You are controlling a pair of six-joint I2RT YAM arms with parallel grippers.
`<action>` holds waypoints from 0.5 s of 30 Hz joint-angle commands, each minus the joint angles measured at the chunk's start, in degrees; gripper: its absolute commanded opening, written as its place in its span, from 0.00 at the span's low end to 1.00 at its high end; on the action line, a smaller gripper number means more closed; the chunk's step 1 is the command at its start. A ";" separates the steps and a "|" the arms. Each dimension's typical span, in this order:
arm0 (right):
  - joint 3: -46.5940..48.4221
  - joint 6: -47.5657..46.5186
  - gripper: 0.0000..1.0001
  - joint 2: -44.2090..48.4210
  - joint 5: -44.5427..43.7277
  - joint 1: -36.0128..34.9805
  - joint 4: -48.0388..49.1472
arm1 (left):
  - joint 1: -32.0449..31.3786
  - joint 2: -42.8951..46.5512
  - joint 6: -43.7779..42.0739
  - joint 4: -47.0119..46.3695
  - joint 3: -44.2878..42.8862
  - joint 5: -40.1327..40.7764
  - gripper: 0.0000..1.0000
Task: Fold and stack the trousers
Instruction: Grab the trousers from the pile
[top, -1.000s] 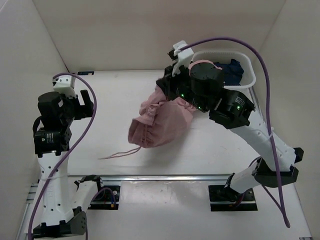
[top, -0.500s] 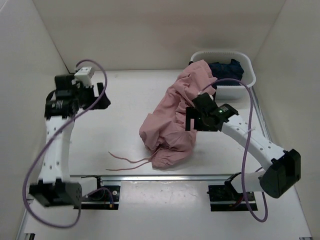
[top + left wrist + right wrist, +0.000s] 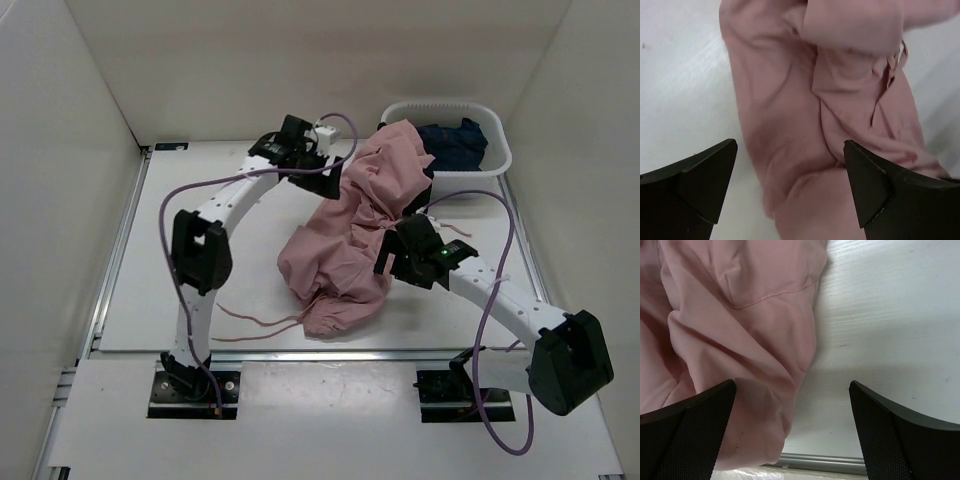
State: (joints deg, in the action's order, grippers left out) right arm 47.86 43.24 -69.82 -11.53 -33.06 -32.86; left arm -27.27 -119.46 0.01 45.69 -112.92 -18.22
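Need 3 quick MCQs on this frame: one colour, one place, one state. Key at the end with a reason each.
1. What colour are the trousers?
A. dusty pink
B. grey
C. green

2. Where is the navy garment?
A. flat on the tabletop
B. in the white basket
C. folded on top of the trousers

3. How are the right fingers?
A. shut on the trousers
B. shut on nothing
C. open, gripping nothing

Key:
1 A, the crumpled heap reads pink in all three views.
2 B, the top view shows it inside the basket at the far right.
3 C, the right wrist view shows them spread wide above the fabric's edge.
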 commanded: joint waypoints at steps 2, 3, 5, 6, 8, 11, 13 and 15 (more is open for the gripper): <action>-1.98 2.72 0.99 1.00 1.16 0.71 5.62 | -2.17 -8.23 -0.01 -5.95 -15.64 -1.11 1.00; -2.67 3.42 0.99 1.00 1.16 0.71 5.62 | -2.96 -9.29 -0.01 -6.66 -16.70 -1.81 1.00; -3.29 3.43 0.99 1.00 1.16 0.71 6.84 | -4.90 -10.00 -0.01 -9.20 -14.79 -1.82 1.00; -3.30 3.95 0.99 1.00 1.16 0.71 6.85 | -4.90 -10.00 -0.01 -11.91 -13.74 -1.82 1.00; -3.82 3.95 0.99 0.48 1.16 0.71 7.46 | -5.52 -12.11 -0.01 -12.56 -14.42 -1.29 1.00; -3.82 3.95 0.99 -0.75 0.63 0.71 8.60 | -5.52 -14.13 -0.01 -13.08 -17.24 -3.39 1.00; -3.82 3.95 0.99 -2.50 1.16 0.71 9.21 | -5.52 -14.93 -0.01 -13.61 -17.77 -5.59 0.86; -3.82 3.95 0.99 -4.34 1.68 0.71 10.00 | -5.52 -16.06 -0.01 -13.61 -19.43 -7.53 0.72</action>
State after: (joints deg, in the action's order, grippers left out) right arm 44.34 46.35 -71.90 -10.59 -32.60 -25.82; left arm -33.21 -135.46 0.19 34.46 -128.75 -21.58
